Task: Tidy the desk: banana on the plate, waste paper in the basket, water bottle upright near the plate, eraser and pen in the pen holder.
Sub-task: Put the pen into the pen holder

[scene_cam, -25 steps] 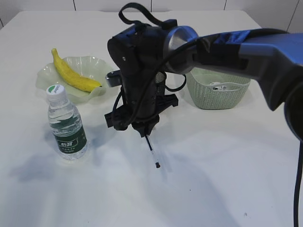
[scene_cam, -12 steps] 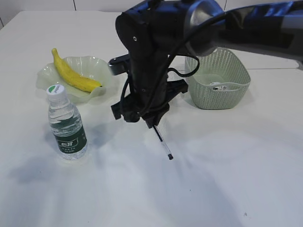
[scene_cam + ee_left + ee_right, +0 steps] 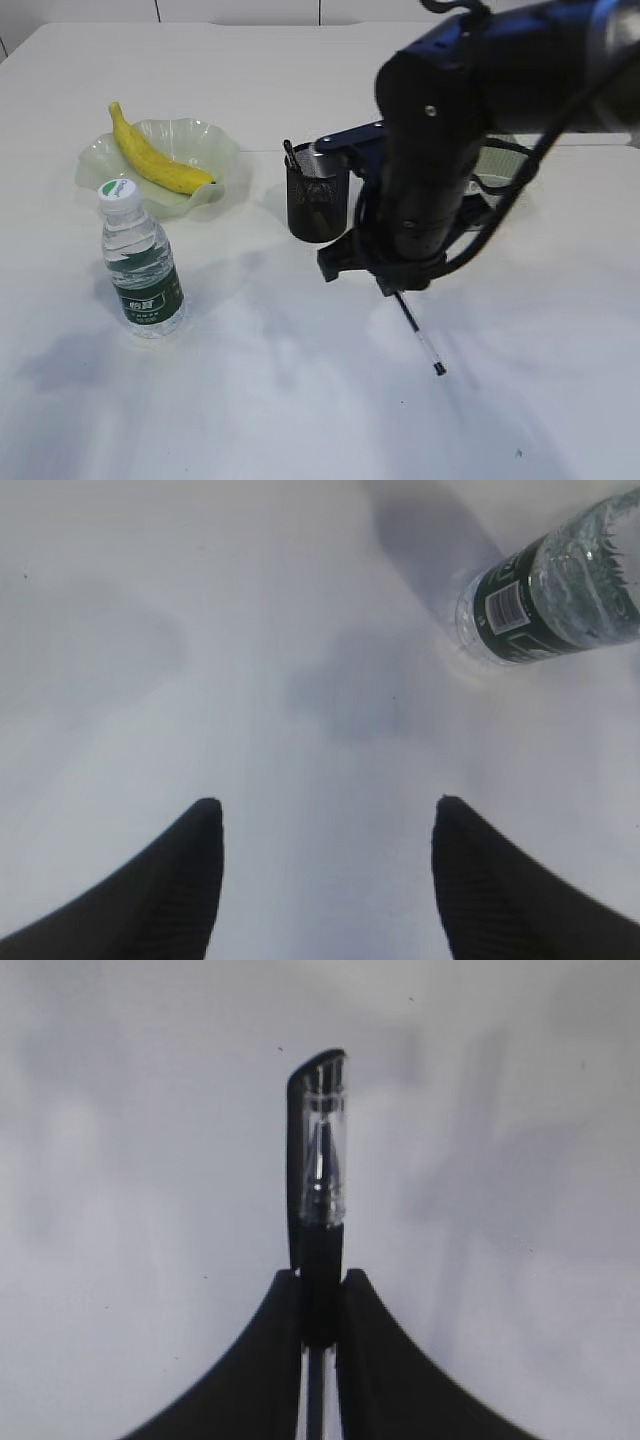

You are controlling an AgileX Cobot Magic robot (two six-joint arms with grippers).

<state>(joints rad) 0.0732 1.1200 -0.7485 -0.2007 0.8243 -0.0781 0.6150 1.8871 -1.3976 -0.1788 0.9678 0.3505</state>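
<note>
My right gripper [image 3: 392,287] is shut on a black pen [image 3: 420,336] with a clear cap and holds it above the table, tip slanting down to the right. The right wrist view shows the pen [image 3: 318,1170] clamped between the jaws [image 3: 320,1278]. A black mesh pen holder [image 3: 316,196] stands just left of that arm. The banana [image 3: 152,155] lies on the green plate [image 3: 205,139]. The water bottle [image 3: 140,262] stands upright in front of the plate. My left gripper [image 3: 322,805] is open and empty above bare table; the bottle [image 3: 548,592] is at the upper right of its view.
A green woven basket [image 3: 500,160] sits behind the right arm, mostly hidden by it. The right arm's dark body covers much of the table's middle right. The eraser is not visible.
The right arm has swung to the right with the pen, uncovering the pen holder and covering the basket. The bottle, banana and plate have not moved.
</note>
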